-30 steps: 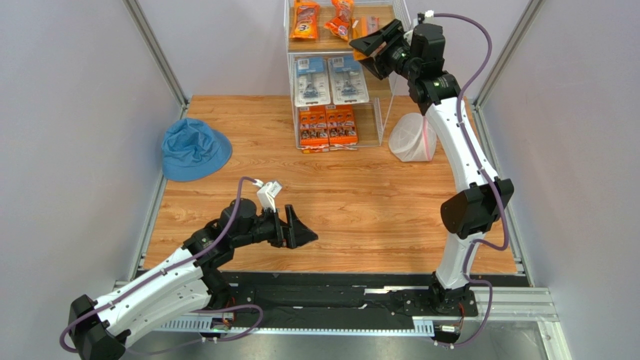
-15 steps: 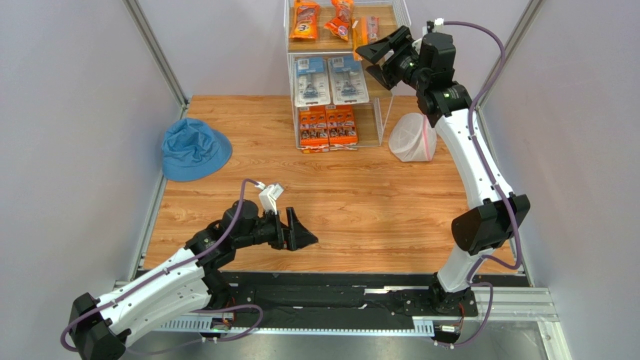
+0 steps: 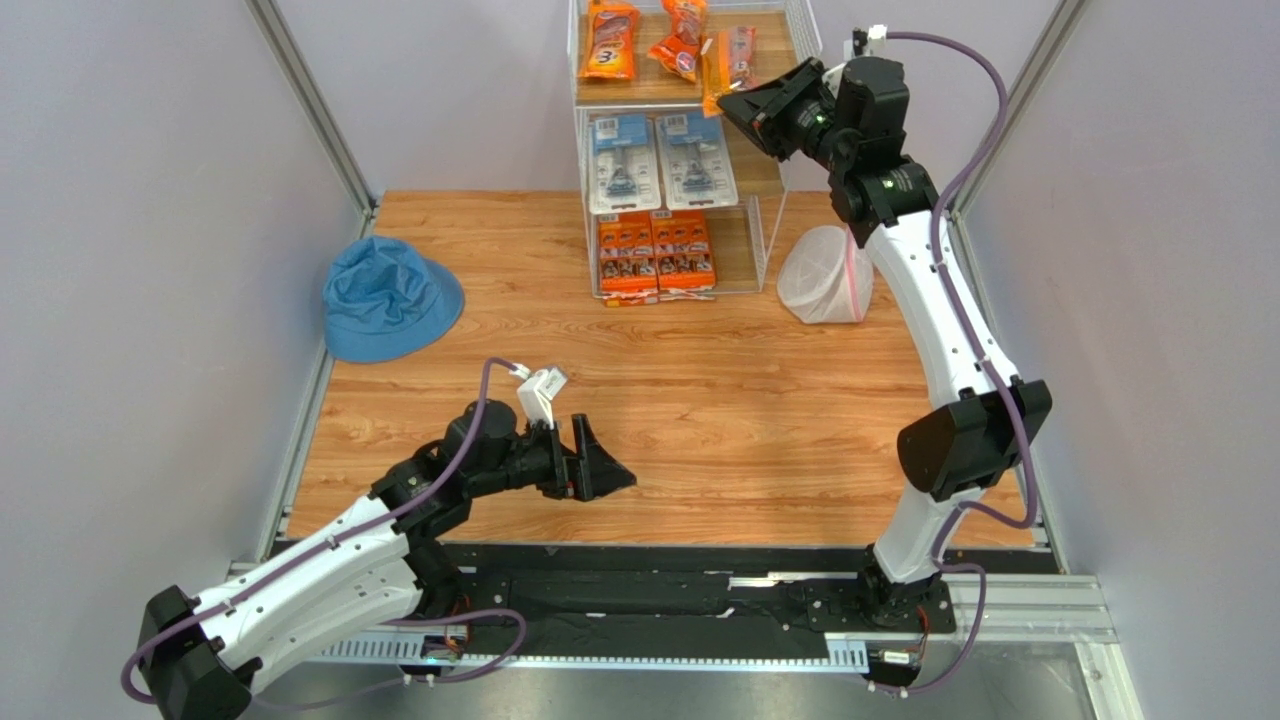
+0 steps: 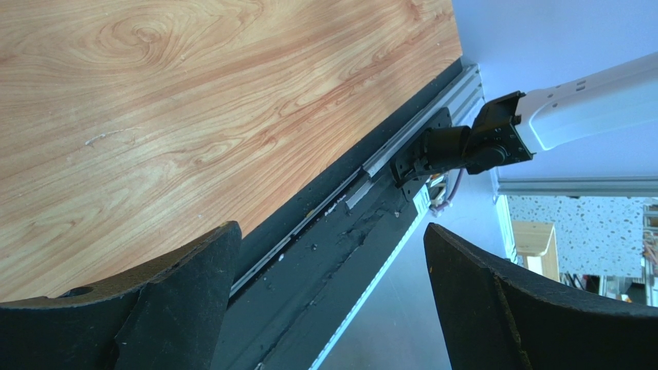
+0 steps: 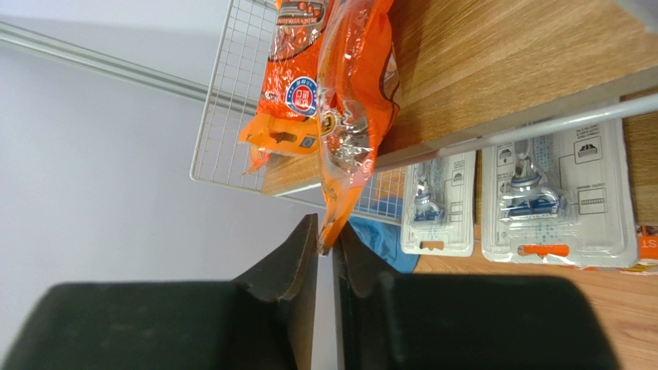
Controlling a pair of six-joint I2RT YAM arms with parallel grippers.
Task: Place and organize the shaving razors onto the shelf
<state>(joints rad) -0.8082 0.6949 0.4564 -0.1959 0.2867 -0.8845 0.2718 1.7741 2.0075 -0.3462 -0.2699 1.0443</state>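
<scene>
The shelf [image 3: 793,42] stands at the back of the table. On its top board lie two orange razor bags [image 3: 610,39] and a third long orange bag [image 3: 723,63]. My right gripper [image 3: 742,102] is shut on the end of that third bag [image 5: 355,100], pinching its edge between the fingertips [image 5: 327,228]. Two blister-card razors [image 3: 658,161] lie on the middle board and orange multi-packs [image 3: 655,252] on the bottom one. My left gripper [image 3: 601,458] hangs open and empty over the table's near edge [image 4: 332,231].
A blue bucket hat [image 3: 388,297] lies at the table's left side. A white mesh bag [image 3: 824,275] sits just right of the shelf's foot. The black base rail [image 4: 363,200] runs under my left gripper. Grey walls close in both sides.
My right gripper's jaws have closed on the end of the long orange bag at the top board. The left arm has not moved.
</scene>
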